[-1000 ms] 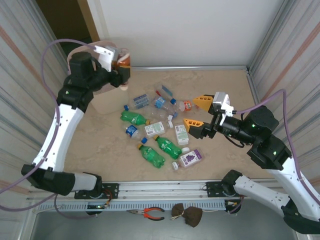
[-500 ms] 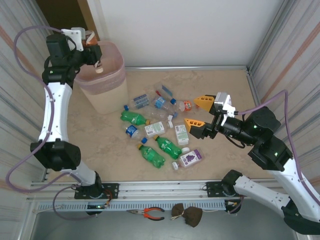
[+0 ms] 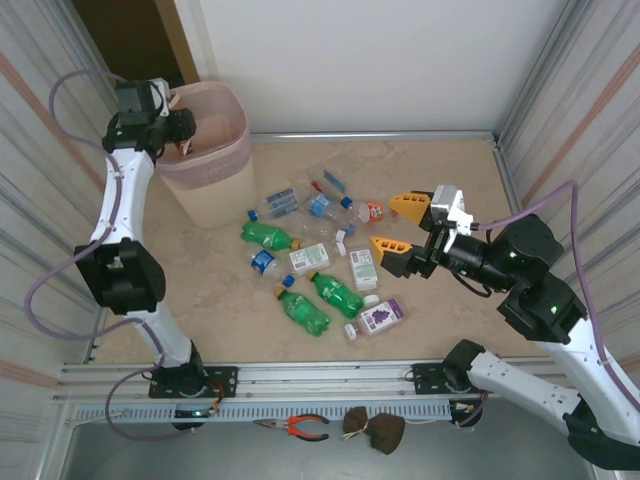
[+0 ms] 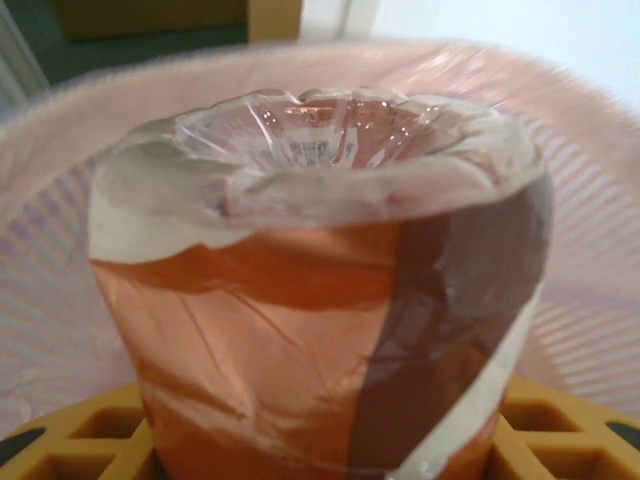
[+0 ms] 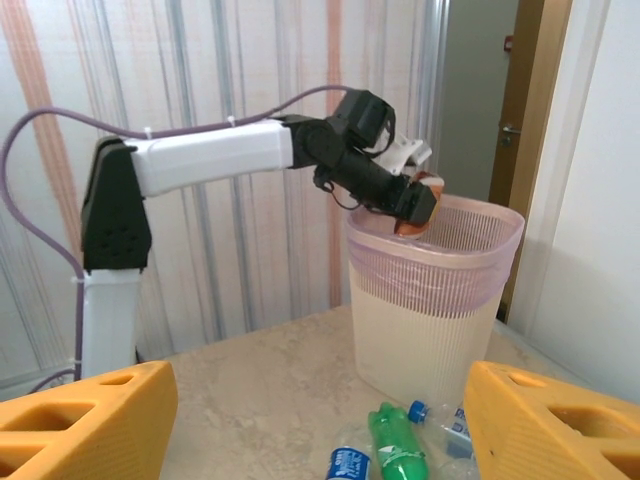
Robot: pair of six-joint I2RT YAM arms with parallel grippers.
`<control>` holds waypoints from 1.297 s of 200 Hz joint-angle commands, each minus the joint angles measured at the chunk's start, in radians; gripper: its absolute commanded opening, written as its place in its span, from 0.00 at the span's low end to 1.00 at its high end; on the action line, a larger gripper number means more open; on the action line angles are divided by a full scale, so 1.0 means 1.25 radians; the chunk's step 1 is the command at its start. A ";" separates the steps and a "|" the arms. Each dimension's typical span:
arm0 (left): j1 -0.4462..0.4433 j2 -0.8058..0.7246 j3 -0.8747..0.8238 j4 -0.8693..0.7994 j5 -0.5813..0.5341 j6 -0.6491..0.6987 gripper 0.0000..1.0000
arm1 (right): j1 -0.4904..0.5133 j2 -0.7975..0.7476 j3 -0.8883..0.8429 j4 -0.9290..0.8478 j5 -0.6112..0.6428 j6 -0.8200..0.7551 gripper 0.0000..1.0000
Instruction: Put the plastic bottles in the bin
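The left gripper point(image 3: 181, 135) is clamped on an orange-brown bottle point(image 4: 320, 300), with yellow fingers point(image 4: 90, 440) on either side of the label and the bottle's clear base facing the wrist camera. The left arm reaches to the far left corner and holds this bottle at the left rim of the bin point(image 3: 215, 195), over its mouth, with the pink liner point(image 4: 600, 230) behind it. The bin stands upright on the table point(image 3: 450, 170) near the back wall, the liner folded over its rim.

The right gripper point(image 3: 385, 222) hovers above the table just right of the pile point(image 3: 320, 260), jaws wide and nothing between them. Its fingers point(image 5: 85, 415) frame the bin in the right wrist view.

The other bottles lie loose in the middle of the table, the nearest right beside the bin: three green ones point(image 3: 303, 310), two white ones point(image 3: 363, 268), a purple-labelled one point(image 3: 382, 316) nearest the arms, clear blue-labelled ones point(image 3: 282, 200) farther back, and a small orange one point(image 3: 372, 210) just beside the right gripper
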 commanded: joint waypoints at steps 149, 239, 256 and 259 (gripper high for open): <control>-0.017 0.261 0.072 -0.240 -0.052 -0.068 0.61 | 0.006 -0.026 -0.041 0.008 0.000 0.031 0.74; -0.016 0.296 0.132 -0.280 -0.043 -0.070 0.88 | 0.006 -0.034 -0.049 0.010 0.005 0.038 0.74; -0.016 0.276 0.139 -0.277 -0.034 -0.070 0.90 | 0.006 -0.034 -0.049 0.010 0.007 0.038 0.74; -0.016 0.272 0.140 -0.277 -0.033 -0.070 0.91 | 0.006 -0.034 -0.049 0.010 0.007 0.038 0.74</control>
